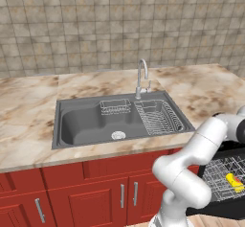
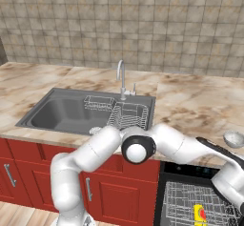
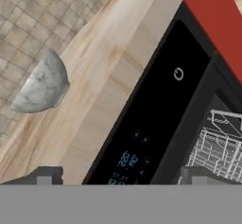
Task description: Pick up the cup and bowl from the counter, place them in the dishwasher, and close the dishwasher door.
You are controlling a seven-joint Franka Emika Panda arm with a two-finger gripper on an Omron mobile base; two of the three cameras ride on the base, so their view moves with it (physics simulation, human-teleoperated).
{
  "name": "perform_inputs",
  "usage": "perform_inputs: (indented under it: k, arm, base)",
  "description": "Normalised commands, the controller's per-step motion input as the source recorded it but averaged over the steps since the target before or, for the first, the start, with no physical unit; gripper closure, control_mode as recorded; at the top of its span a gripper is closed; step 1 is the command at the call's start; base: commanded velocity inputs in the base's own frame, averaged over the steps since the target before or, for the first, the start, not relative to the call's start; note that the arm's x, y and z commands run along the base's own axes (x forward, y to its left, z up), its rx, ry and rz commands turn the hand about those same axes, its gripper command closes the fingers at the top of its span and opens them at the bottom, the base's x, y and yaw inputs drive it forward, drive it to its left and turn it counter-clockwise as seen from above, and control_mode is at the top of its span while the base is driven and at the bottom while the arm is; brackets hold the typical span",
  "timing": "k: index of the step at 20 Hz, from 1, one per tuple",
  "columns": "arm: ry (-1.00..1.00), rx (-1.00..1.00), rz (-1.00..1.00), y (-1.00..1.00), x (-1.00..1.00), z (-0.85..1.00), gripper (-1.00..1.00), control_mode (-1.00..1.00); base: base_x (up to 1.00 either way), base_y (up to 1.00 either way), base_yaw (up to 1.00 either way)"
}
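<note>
- Presently, my fingers stand wide apart with nothing between them; one dark tip shows at the lower left of the hand view and the other at the lower right.
- Bowl: grey and marbled, resting on the counter near its front edge; in the right base view it sits at the counter's right end, above the dishwasher and well apart from my fingers.
- Dishwasher: black, with a lit control strip along its top edge; it stands open below the counter, with the white wire rack drawn out.
- Cup: small and yellow, lying in the rack; it is also seen in the left base view.
- Sink: grey basin set in the counter left of the dishwasher, with a wire drainer in its right part and a faucet behind.
- Red cabinets run under the sink.
</note>
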Motion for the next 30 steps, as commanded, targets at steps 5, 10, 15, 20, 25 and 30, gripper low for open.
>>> perform_inputs:
  k: [5, 10, 15, 20, 25, 30]
  arm:
    - [0.00, 0.09, 0.00, -0.02, 0.00, 0.59, -1.00, -1.00]
    - [0.00, 0.03, 0.00, -0.04, 0.00, 0.63, -1.00, -1.00]
    - [0.00, 0.00, 0.00, 0.00, 0.19, 0.52, -1.00, -1.00]
    - [0.00, 0.00, 0.00, 0.00, 0.32, 0.17, -1.00, -1.00]
    - [0.00, 0.00, 0.00, 0.00, 0.21, 0.00, -1.00, -1.00]
    - [0.00, 0.00, 0.00, 0.00, 0.19, -0.01, -1.00, -1.00]
  base:
    - [0.00, 0.00, 0.00]
    - [0.00, 0.00, 0.00]
    - [0.00, 0.00, 0.00]
    - [0.00, 0.00, 0.00]
    - [0.00, 0.00, 0.00]
    - [0.00, 0.00, 0.00]
